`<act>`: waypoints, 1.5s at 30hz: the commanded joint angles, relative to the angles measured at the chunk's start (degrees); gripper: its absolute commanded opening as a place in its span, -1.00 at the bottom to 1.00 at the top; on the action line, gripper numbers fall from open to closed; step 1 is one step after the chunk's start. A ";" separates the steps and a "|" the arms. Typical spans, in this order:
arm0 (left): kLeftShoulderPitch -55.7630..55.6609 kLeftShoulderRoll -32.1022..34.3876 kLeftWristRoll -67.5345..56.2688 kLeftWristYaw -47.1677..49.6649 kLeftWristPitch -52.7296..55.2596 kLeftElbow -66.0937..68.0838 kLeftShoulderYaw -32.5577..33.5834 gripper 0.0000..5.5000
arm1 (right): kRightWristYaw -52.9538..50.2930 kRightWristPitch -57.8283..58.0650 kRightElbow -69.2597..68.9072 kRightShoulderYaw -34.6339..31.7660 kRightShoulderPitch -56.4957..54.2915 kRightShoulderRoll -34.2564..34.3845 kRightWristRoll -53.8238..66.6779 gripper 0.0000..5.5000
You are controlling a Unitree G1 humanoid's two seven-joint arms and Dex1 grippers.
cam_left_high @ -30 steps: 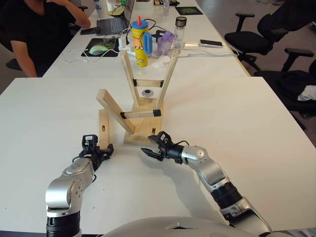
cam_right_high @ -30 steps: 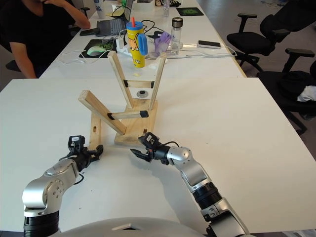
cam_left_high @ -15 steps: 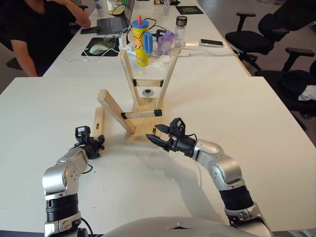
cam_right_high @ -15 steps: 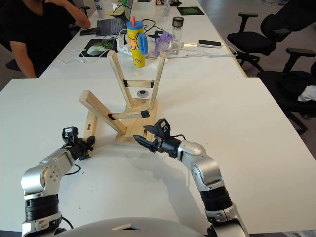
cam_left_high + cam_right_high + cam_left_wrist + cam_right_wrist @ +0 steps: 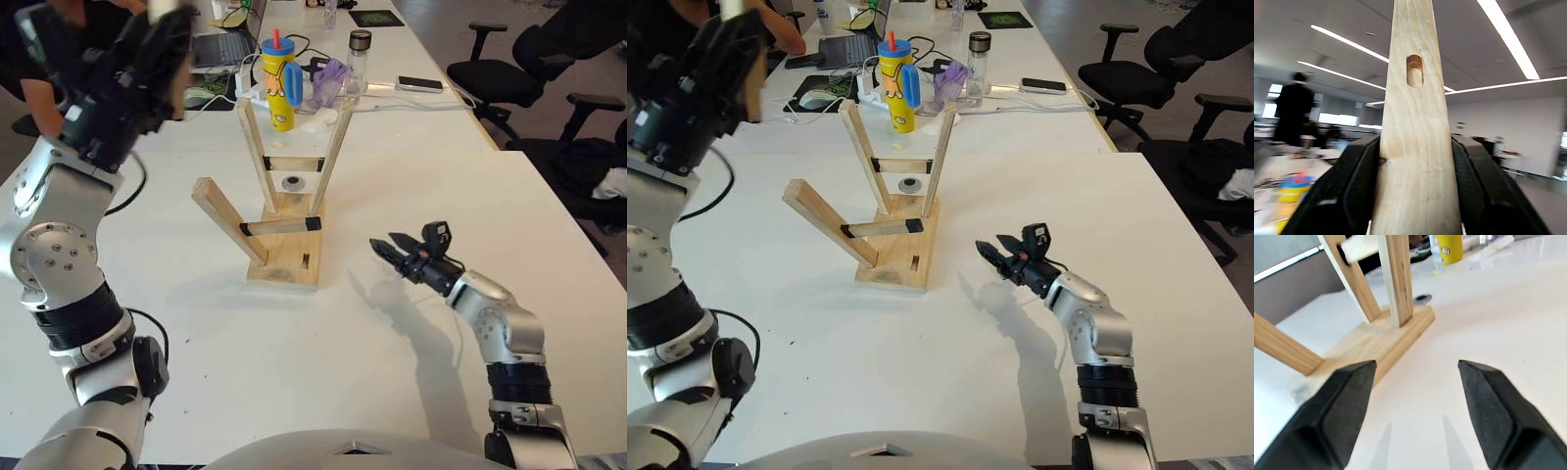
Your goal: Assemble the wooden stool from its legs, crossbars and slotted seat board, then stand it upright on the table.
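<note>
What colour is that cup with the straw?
Yellow cup, blue handle, red straw; left eye view.

Left arm up high, elbow bent, forearm lifted above shoulder on robot's left side. Left tool (image 5: 1418, 161) clamped on wooden piece (image 5: 1415, 98), both black fingers (image 5: 1359, 191) pressed flat against its sides, piece sticking out past tips. Right arm low, elbow bent, forearm angled forward and inward. Right tool (image 5: 385, 243) close over tabletop (image 5: 294, 372), fingers (image 5: 1342, 411) spread wide, tips pointing toward robot's left.
</note>
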 commanded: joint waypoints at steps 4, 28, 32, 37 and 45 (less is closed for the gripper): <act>8.64 -1.11 -20.87 2.13 8.52 -5.01 -9.07 -0.25 | 18.36 21.35 -8.19 -6.91 -2.63 -15.66 24.30 0.24; 21.85 -1.50 -9.82 -14.96 10.08 1.58 -24.96 -0.25 | 17.74 36.98 -3.69 -10.40 -10.38 -19.19 50.82 0.45; 21.79 -1.02 -9.55 -15.22 10.22 1.61 -24.51 -0.25 | 17.91 36.81 -3.29 -9.86 -10.41 -19.86 50.04 0.24; 22.75 0.76 -9.43 -15.60 10.62 0.45 -24.43 -0.25 | 17.96 35.77 -3.24 -9.40 -10.48 -20.17 48.67 -0.04; 23.13 0.09 -4.22 -14.44 7.51 0.43 -24.72 -0.03 | 19.53 34.08 -4.24 -7.07 -8.53 -20.50 44.14 -0.26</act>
